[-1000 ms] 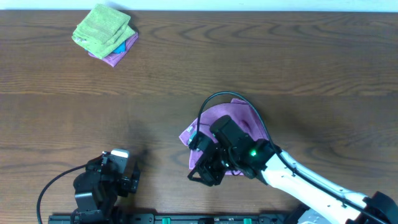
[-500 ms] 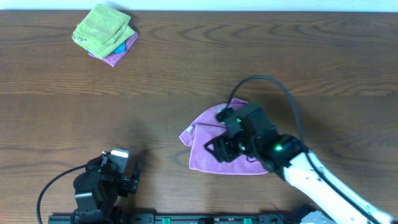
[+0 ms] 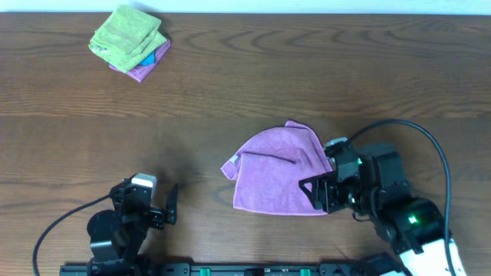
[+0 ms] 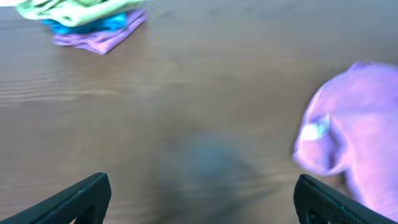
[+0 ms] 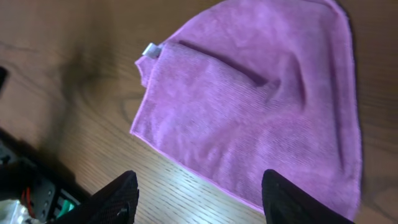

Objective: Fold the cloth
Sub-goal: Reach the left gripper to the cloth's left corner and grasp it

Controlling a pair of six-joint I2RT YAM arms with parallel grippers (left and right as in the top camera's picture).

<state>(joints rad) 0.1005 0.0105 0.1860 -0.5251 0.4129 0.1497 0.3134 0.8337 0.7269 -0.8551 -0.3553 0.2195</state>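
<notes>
The purple cloth lies folded over on the wooden table, right of centre, with a small white tag at its left corner. It also shows in the right wrist view and blurred at the right of the left wrist view. My right gripper is open and empty, above the cloth's lower right edge; in the right wrist view its fingers straddle the cloth's near edge. My left gripper is open and empty at the table's front left, well apart from the cloth; its fingertips show in the left wrist view.
A stack of folded cloths, green on top over blue and purple, sits at the back left; it also shows in the left wrist view. The right arm's black cable loops over the table at the right.
My right gripper has moved right and back off the cloth, leaving it lying flat and folded over. My left arm has shifted slightly and its view is blurred.
</notes>
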